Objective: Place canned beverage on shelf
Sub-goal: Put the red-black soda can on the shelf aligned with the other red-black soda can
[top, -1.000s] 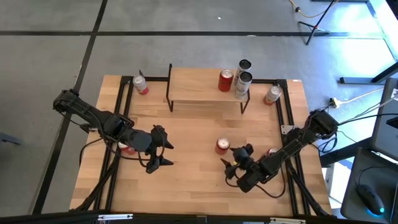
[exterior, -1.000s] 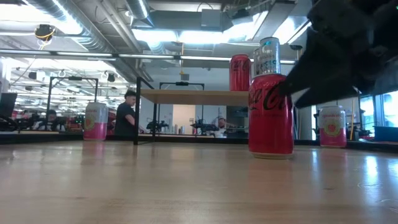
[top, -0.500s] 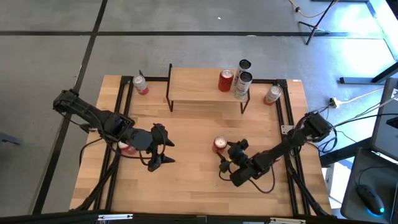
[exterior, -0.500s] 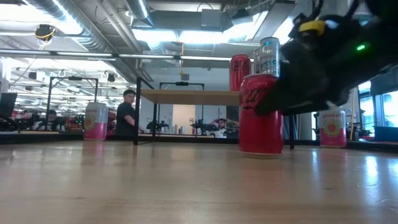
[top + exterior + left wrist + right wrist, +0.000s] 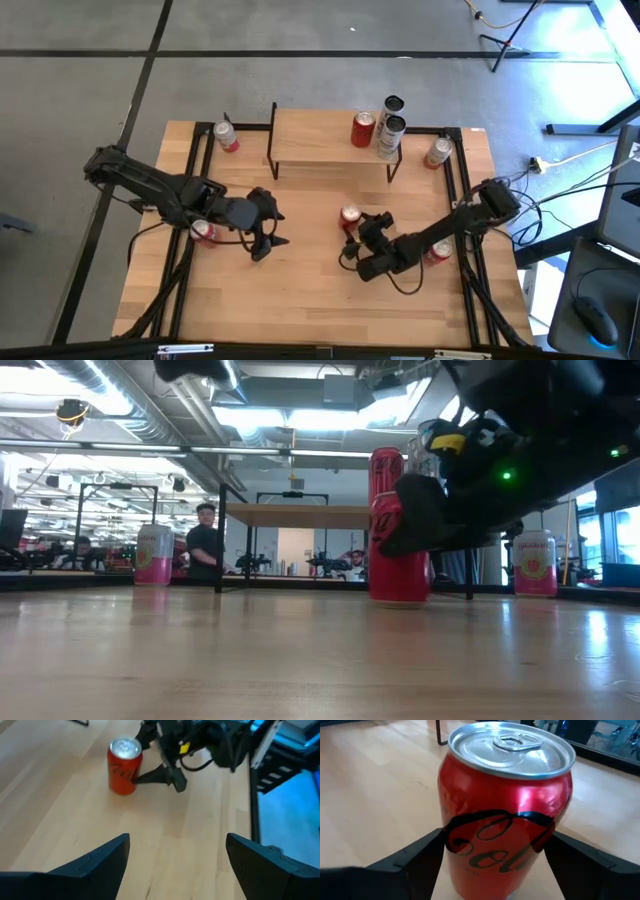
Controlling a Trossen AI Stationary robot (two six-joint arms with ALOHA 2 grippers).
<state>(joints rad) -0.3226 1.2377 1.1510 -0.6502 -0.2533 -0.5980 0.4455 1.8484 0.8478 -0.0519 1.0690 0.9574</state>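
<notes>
A red cola can (image 5: 349,216) stands upright on the wooden table, in front of the shelf (image 5: 315,140). My right gripper (image 5: 357,232) reaches it from the near right and is shut on it; the can fills the right wrist view (image 5: 505,810). The shelf is a low wooden top on thin black legs. It carries another red can (image 5: 363,128) and two silver cans (image 5: 389,128). My left gripper (image 5: 272,232) hovers open and empty over the table left of the middle. In its wrist view (image 5: 177,855) the red can (image 5: 124,765) shows farther off. My right gripper has the red can between its two fingers, one on each side of the can's wall (image 5: 451,850), about halfway up. The fingers (image 5: 420,857) come slanting down from the table's near right. The can stays upright, its base at the tabletop (image 5: 400,600).
A pink-and-white can (image 5: 226,136) stands at the far left beside the shelf, another (image 5: 437,152) at the far right. One red can (image 5: 203,232) stands under my left arm and one (image 5: 437,250) under my right arm. People (image 5: 205,540) are in the room behind.
My right gripper has moved toward the far left, nearer the shelf, and tipped lower. The red can has gone with it, staying upright. My left gripper has shifted a little toward the table's middle.
</notes>
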